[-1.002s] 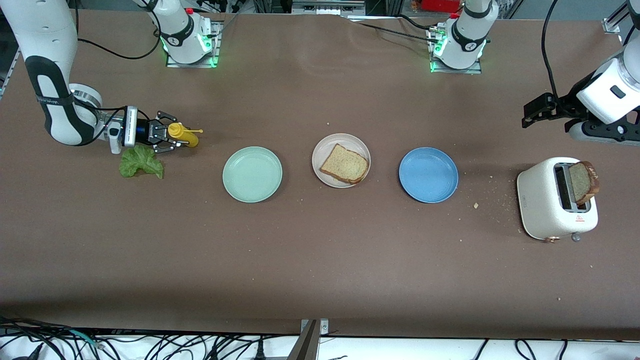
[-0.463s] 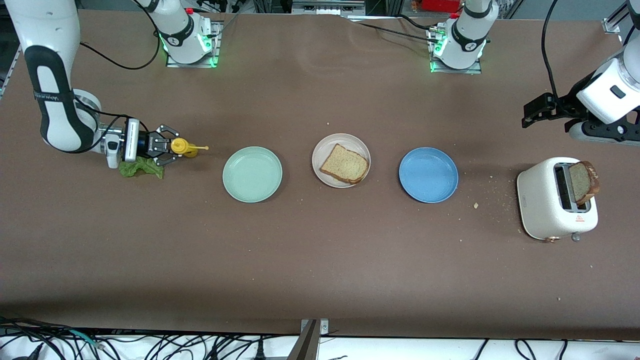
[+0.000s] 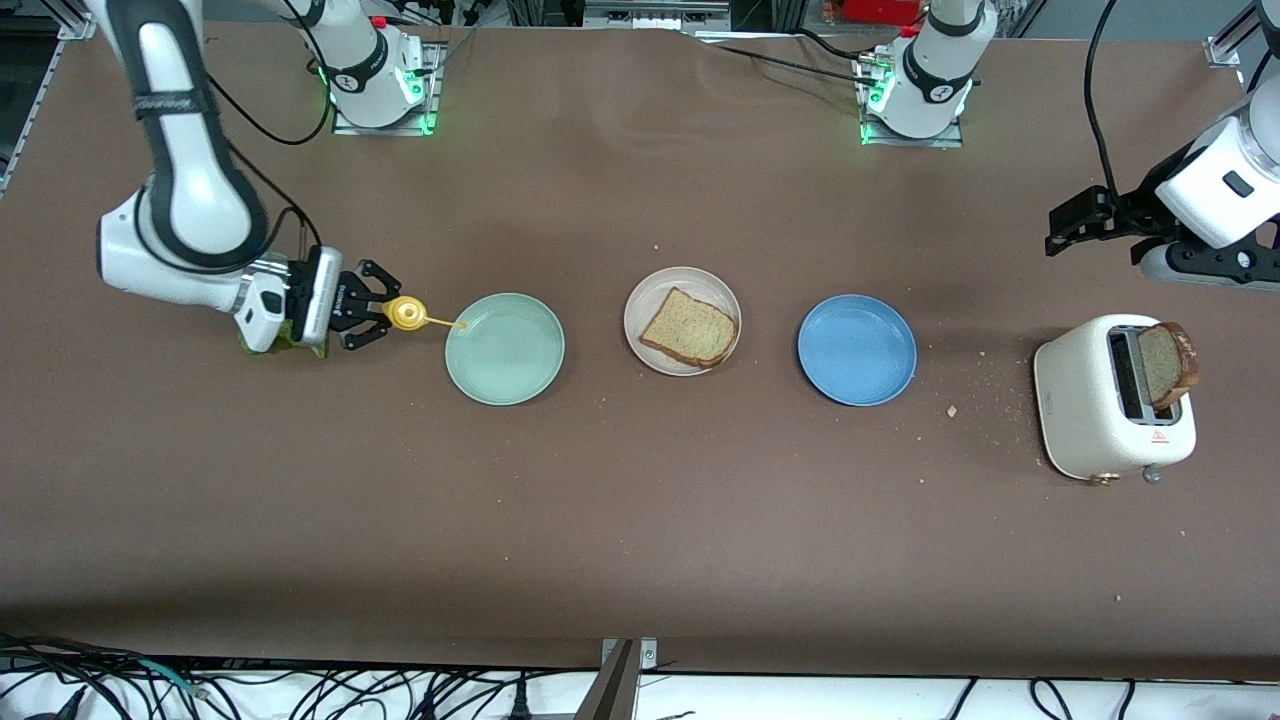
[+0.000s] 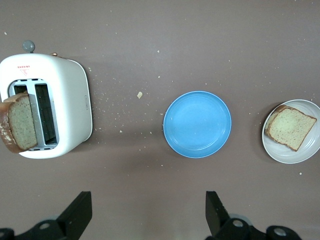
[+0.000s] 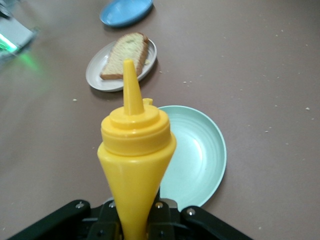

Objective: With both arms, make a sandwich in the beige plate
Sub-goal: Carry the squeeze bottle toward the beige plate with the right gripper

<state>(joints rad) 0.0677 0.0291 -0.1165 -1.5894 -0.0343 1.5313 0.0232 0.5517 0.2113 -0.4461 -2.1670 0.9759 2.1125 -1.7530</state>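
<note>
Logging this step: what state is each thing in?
Yellow squeeze bottle: gripped, lifted, nozzle over the mint-green plate's rim.
Right gripper: shut on the bottle.
Left gripper: open, empty, waiting.
Mint-green plate: empty.
Round beige plate: holds one brown bread slice.
Blue plate: empty.
White toaster: slice sticking up.

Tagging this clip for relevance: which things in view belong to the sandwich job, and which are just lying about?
In the job:
- beige plate with a bread slice
- second bread slice in the white toaster
- lettuce leaf, mostly hidden under the right gripper
- yellow squeeze bottle, held by the right gripper
- left gripper, open, waiting

Lying about:
- mint-green plate
- blue plate
- crumbs
</note>
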